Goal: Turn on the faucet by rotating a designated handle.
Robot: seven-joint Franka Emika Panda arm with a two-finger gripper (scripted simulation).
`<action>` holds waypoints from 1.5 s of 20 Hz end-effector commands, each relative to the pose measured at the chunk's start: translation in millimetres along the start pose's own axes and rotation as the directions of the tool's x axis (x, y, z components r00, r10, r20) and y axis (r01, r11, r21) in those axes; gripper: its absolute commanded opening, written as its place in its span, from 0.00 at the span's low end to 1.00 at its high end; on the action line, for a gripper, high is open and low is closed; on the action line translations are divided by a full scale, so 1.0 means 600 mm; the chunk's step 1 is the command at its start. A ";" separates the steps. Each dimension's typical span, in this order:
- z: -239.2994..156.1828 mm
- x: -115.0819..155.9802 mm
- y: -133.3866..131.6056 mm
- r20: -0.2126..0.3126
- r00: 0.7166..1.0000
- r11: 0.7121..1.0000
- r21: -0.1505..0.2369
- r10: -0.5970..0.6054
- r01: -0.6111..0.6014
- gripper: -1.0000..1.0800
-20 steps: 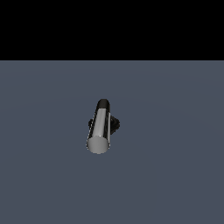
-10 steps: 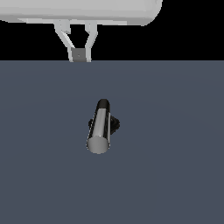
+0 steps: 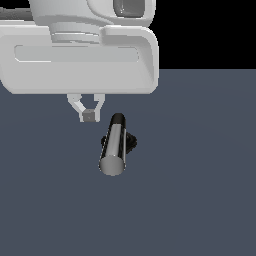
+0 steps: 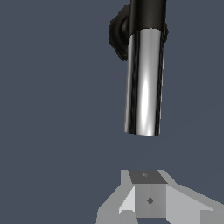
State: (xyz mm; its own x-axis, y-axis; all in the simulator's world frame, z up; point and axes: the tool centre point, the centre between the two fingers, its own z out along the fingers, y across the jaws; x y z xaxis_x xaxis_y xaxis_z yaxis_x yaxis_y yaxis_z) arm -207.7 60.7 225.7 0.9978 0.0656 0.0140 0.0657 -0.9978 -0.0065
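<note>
The faucet shows in the exterior view as a shiny silver handle (image 3: 113, 147) with a flat end toward the camera, joined to a black elbow, with the black base (image 3: 131, 142) mostly hidden behind it. My gripper (image 3: 88, 116) hangs from the large white hand, just to the exterior view's left of the handle's far end and apart from it. Its fingers meet at the tips, shut on nothing. In the wrist view the handle (image 4: 143, 83) lies ahead of the closed fingertips (image 4: 146, 192), with a gap between them; the black base (image 4: 119, 37) shows behind.
The faucet stands on a flat blue-grey floor (image 3: 200, 200). The white hand body (image 3: 80, 60) fills the upper part of the exterior view's left. Black background lies beyond the floor's far edge.
The gripper and white hand came down into the exterior view from the top and now hang close beside the handle. The faucet has not moved.
</note>
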 end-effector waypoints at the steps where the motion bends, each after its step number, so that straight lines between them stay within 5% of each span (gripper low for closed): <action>1: 0.031 0.005 -0.006 0.002 1.000 1.000 0.000 -0.006 0.006 0.00; 15: 0.167 0.032 -0.032 0.012 0.999 1.000 -0.002 -0.030 0.030 0.00; 30: 0.203 0.041 -0.038 0.014 0.999 0.999 -0.004 -0.035 0.035 0.00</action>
State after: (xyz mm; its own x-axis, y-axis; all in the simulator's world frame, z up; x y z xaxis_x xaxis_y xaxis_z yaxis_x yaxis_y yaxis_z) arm -182.9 85.9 104.7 0.9949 0.1009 -0.0001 0.1009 -0.9949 -0.0020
